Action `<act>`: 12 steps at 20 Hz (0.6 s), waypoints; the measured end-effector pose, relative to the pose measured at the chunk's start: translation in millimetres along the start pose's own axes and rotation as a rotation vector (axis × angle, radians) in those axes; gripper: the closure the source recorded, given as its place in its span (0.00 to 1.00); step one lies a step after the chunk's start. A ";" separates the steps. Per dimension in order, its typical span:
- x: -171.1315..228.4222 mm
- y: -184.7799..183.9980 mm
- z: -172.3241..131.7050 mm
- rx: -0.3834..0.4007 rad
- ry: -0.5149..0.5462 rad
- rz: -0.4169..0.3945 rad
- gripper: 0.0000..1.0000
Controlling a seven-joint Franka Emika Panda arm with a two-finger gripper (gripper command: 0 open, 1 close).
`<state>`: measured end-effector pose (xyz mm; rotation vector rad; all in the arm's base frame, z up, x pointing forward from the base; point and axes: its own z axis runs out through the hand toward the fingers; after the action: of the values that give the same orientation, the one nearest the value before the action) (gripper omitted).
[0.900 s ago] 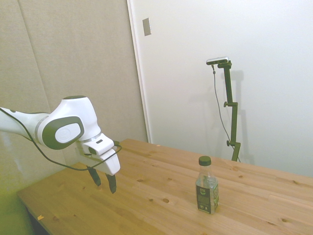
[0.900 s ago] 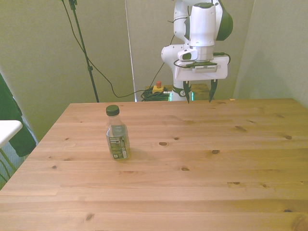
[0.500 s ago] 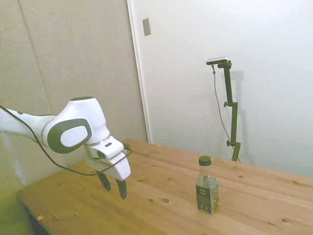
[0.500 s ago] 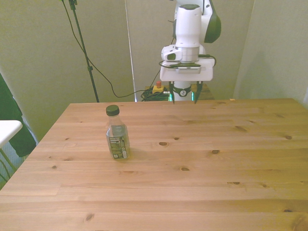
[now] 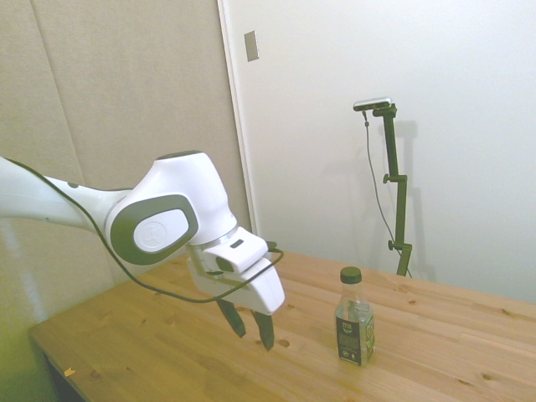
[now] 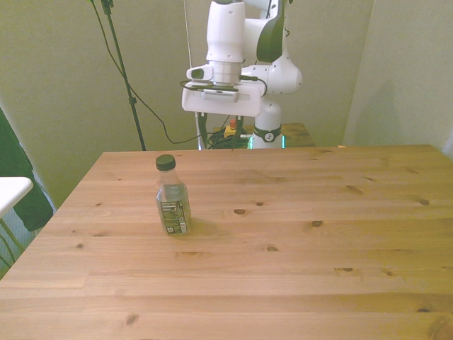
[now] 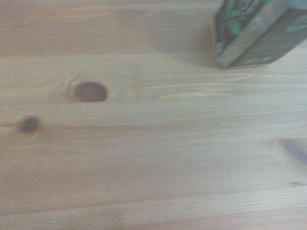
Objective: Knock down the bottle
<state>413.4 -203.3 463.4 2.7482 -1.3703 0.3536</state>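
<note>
Hovering near the bottle (image 5: 354, 317), the tool (image 5: 249, 327) is wide open, touching nothing.

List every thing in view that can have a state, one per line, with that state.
bottle: upright on the table, black cap on, untouched.
gripper: jaws open, holding nothing, pointing down above the table, apart from the bottle.
table: bare wood, carries only the bottle.
</note>
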 end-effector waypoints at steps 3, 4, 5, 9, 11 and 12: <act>33.3 13.4 -7.4 0.000 0.030 0.022 1.00; 43.3 16.7 -9.4 0.001 0.040 0.032 1.00; 53.2 19.0 -10.8 0.002 0.051 0.041 1.00; 82.1 11.8 -9.2 0.002 0.073 0.058 1.00; 93.2 5.3 -7.4 0.004 0.080 0.063 1.00; 98.1 2.1 -6.8 0.006 0.082 0.067 1.00</act>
<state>467.6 -280.2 491.9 2.6646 -1.4461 0.4694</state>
